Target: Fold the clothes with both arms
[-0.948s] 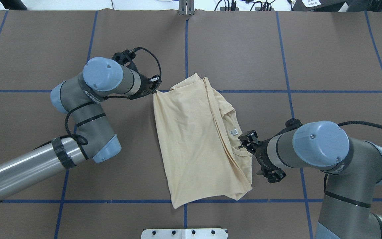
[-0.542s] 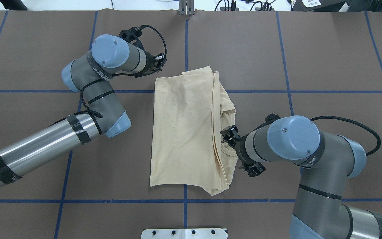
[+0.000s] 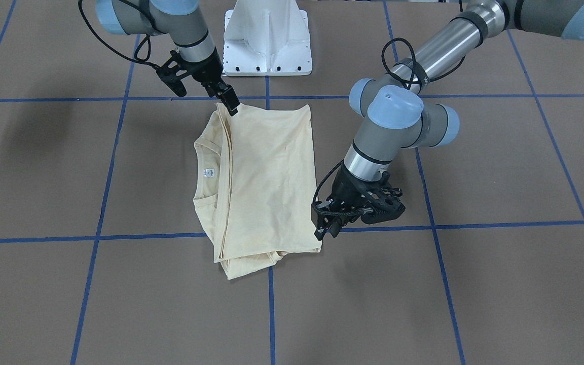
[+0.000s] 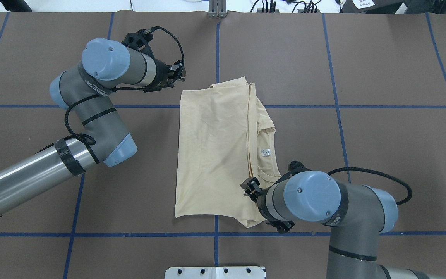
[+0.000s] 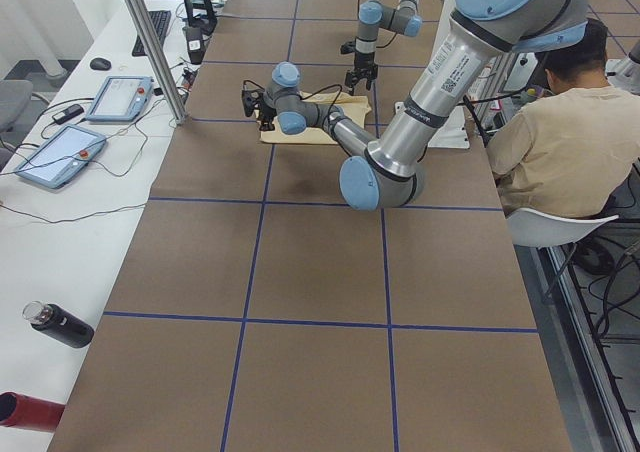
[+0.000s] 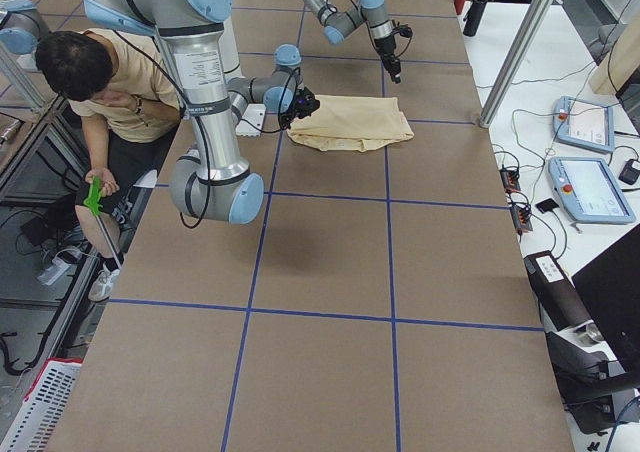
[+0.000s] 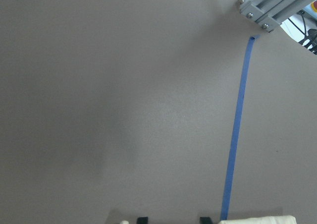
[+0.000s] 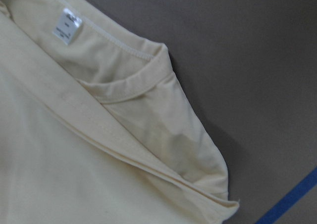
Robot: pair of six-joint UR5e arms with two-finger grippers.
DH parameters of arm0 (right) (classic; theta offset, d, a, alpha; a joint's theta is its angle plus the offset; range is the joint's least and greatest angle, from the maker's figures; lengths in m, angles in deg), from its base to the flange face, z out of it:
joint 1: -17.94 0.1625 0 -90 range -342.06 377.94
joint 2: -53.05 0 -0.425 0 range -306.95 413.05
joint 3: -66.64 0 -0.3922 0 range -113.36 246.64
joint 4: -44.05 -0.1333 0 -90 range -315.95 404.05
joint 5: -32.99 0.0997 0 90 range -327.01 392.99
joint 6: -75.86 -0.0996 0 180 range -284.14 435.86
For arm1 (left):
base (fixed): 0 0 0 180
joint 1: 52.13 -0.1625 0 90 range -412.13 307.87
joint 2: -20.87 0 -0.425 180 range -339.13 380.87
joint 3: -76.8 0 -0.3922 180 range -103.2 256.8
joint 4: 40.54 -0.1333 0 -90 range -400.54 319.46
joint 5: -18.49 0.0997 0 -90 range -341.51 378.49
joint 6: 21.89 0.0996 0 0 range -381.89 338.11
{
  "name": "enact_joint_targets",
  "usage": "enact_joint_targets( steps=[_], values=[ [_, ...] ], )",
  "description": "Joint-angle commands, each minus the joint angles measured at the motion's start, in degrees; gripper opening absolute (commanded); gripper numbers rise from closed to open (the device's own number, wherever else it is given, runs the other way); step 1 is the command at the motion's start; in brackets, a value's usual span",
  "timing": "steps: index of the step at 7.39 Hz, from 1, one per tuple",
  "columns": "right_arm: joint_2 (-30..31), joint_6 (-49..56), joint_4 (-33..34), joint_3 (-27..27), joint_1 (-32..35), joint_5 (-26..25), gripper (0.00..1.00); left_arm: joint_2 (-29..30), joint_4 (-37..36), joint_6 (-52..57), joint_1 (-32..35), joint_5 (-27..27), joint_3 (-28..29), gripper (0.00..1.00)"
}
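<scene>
The cream T-shirt (image 4: 215, 155) lies folded lengthwise at the middle of the table (image 4: 381, 58), neck label (image 4: 265, 152) exposed; the left pincer (image 4: 180, 74) hangs released just off its far corner, apparently to leave the fold undisturbed, while the right pincer (image 4: 251, 186), over the near folded edge, is released too.

Robotics lab: blue-taped grid table (image 4: 381, 58), teach pendants (image 5: 122, 97), seated operator (image 5: 548, 132) alongside.

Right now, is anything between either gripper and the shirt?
Nothing visible. The left gripper sits just off the shirt's far corner, with only bare table between them. The right gripper is at the shirt's near edge.
</scene>
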Motion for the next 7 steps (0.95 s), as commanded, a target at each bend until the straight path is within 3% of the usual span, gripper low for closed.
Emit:
enact_joint_targets(
  steps=[1, 3, 7],
  values=[
    [0.1, -0.1, 0.3, 0.6, -3.2, -5.3, 1.0, -1.0, -0.9, 0.0, 0.0, 0.0, -1.5, 0.46],
    [0.2, -0.1, 1.2, 1.9, -3.3, -9.1, 0.98, -1.0, -0.9, 0.0, -0.1, 0.1, -1.7, 0.46],
    [0.2, -0.1, 1.5, 3.4, -2.7, -9.6, 0.94, -1.1, -1.0, 0.0, 0.0, 0.1, -2.0, 0.46]
  ],
)
